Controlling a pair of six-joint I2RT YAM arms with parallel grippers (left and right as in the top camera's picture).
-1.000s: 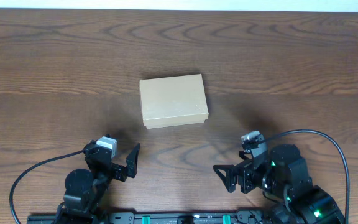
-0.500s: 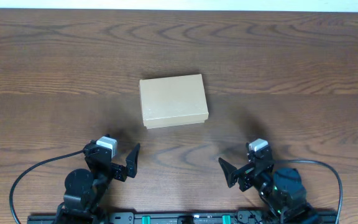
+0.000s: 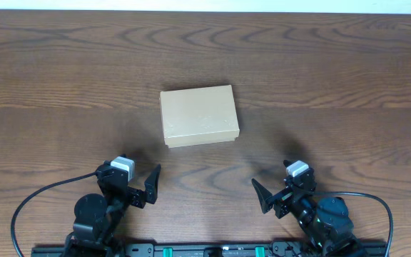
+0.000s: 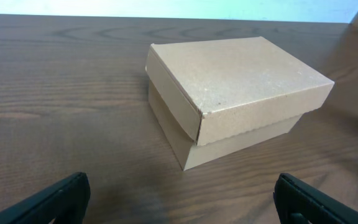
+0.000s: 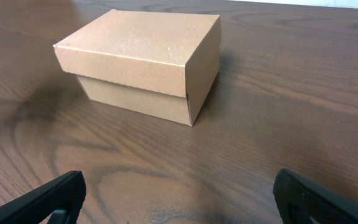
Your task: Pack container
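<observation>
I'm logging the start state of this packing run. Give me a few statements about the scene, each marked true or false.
1. The container has its lid shut. True.
2. The left gripper is clamped on the container. False: it is open, short of the box, with nothing between its fingers.
3. The right gripper is open. True.
4. The container stands on a white tray. False: it sits directly on the wooden table.
5. The container lies between the two arms and farther from the robot's base than both grippers. True.
</observation>
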